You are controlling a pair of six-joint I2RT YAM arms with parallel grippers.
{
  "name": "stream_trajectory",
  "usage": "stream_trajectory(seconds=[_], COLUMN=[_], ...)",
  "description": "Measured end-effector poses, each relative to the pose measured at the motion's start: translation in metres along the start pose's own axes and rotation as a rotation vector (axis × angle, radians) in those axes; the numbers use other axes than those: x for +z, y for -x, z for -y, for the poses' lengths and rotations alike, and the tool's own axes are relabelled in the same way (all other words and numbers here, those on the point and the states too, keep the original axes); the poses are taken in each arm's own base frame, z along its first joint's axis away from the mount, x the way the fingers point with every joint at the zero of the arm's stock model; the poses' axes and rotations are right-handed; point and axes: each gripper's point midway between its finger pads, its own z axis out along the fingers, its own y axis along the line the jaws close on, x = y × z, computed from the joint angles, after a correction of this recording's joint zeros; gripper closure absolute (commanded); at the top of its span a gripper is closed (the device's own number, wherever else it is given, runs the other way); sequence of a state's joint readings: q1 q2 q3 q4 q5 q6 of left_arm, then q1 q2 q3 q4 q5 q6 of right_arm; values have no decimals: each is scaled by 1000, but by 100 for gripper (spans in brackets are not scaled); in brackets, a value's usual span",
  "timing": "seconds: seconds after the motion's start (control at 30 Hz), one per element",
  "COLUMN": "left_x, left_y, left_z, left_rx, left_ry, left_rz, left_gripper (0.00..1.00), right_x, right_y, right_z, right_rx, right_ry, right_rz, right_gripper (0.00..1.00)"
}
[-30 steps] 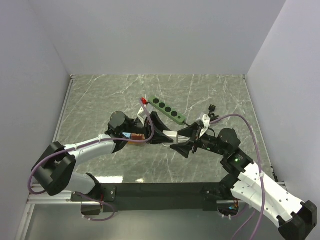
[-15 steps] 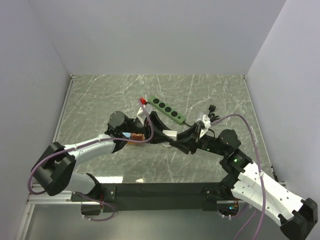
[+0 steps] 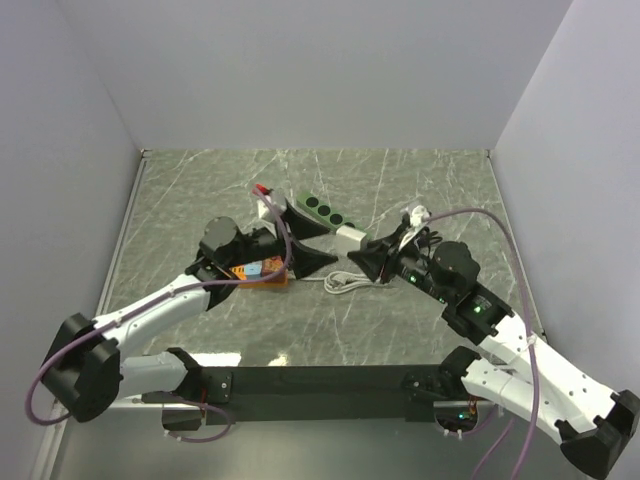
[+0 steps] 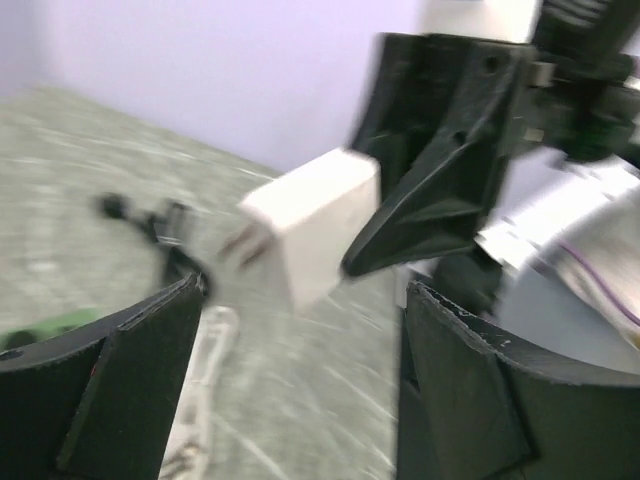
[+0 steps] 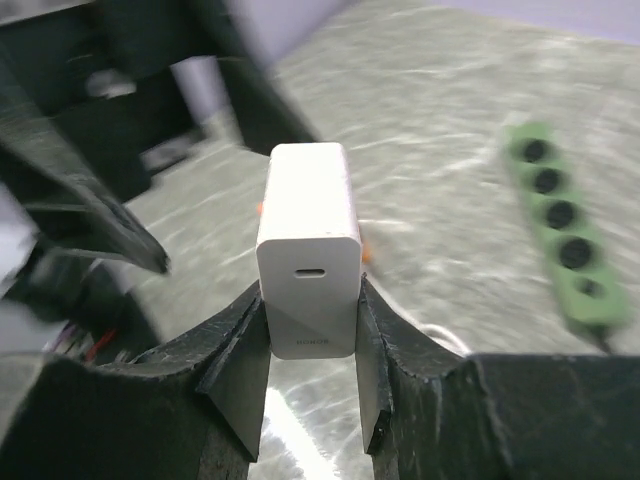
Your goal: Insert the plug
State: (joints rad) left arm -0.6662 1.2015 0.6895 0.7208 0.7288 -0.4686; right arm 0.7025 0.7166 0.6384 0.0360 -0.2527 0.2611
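Top view: my right claw (image 3: 360,252) pinches the white plug (image 3: 350,236), just near of the green power strip (image 3: 322,209). Left claw (image 3: 316,243) gapes wide, empty, close beside.
Left wrist: plug blurred, prongs showing.
Right wrist: plug clamped firmly, strip far right.

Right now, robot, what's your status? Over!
Right claw shut on the white charger. Left claw open, empty. Charger held in the air, not yet in the green power strip. Strip's sockets look free.
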Motion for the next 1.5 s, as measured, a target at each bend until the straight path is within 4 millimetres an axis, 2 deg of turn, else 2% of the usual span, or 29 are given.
stream_trajectory(seconds=[0.13,0.2,0.27,0.4,0.53,0.67,0.77,0.9,1.07,1.17,1.3,1.5], left_x=[-15,-20,-23,-32,-40,-44,-43,-43,-45,-46,-48,-49], left_y=[23,25,21,11,13,11,-3,-34,-67,-76,-84,-86], left_z=[-30,-46,-64,-113,-161,-211,-248,-280,-303,-311,-315,-316], left_rx=[33,29,9,-33,-47,-52,-63,-97,-118,-123,-129,-131], left_ry=[186,268,354,553,711,821,871,914,955,974,988,990], left_rz=[76,91,92,86,97,85,51,-11,-86,-102,-119,-122], left_gripper=[12,12,12,12,11,11,11,11,11,11,11,11], right_x=[6,14,24,55,71,83,92,107,103,102,110,111], right_y=[21,31,31,2,-28,-49,-63,-80,-101,-104,-99,-100], right_z=[32,48,63,96,120,136,147,169,192,198,201,197], right_rx=[42,70,98,136,158,181,200,239,300,332,379,409], right_ry=[-215,-313,-396,-552,-657,-725,-767,-828,-909,-950,-977,-1024], right_rz=[-15,-27,-64,-215,-357,-450,-526,-593,-678,-712,-689,-656], right_gripper=[100,100,100,100,100,100,100,100,100,100,100,100])
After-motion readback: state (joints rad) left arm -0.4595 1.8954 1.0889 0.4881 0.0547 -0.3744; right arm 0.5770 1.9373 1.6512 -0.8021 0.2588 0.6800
